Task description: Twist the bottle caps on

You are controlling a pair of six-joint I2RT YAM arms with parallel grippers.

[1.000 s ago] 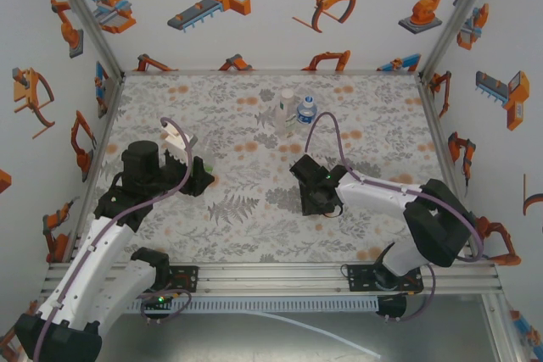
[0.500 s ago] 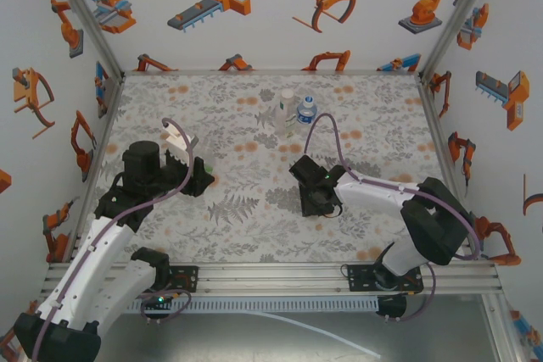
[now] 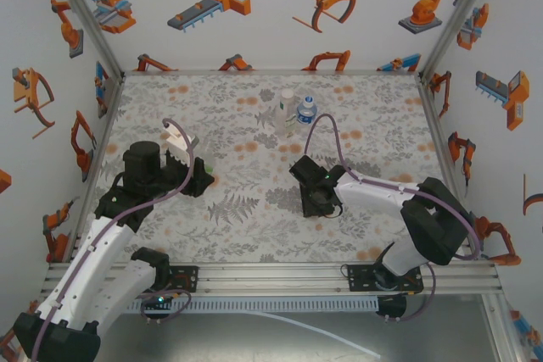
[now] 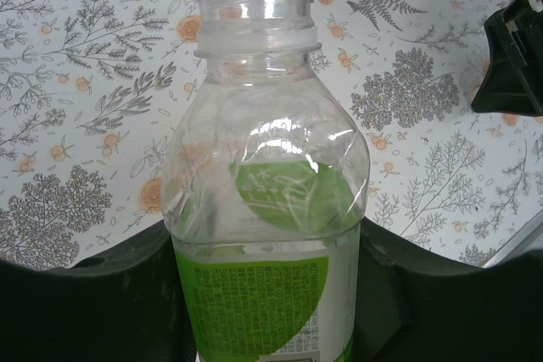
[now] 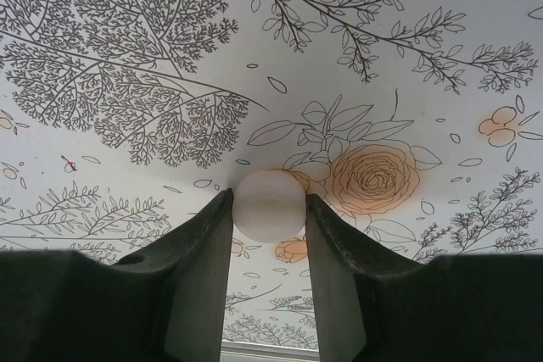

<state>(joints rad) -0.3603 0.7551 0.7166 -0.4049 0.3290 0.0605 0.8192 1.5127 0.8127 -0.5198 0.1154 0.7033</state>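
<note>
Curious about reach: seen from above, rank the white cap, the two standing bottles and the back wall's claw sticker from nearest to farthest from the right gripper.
From the right gripper:
1. White cap, between its fingers.
2. Blue-label bottle and taller clear bottle, side by side at the back; too close to call.
3. Claw sticker, on the back wall behind them.

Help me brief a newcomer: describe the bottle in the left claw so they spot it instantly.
On the left of the flowered table, the left claw grips a clear bottle. Its neck is uncapped, and unlike the two bottles standing at the far middle, its label is green.
</note>
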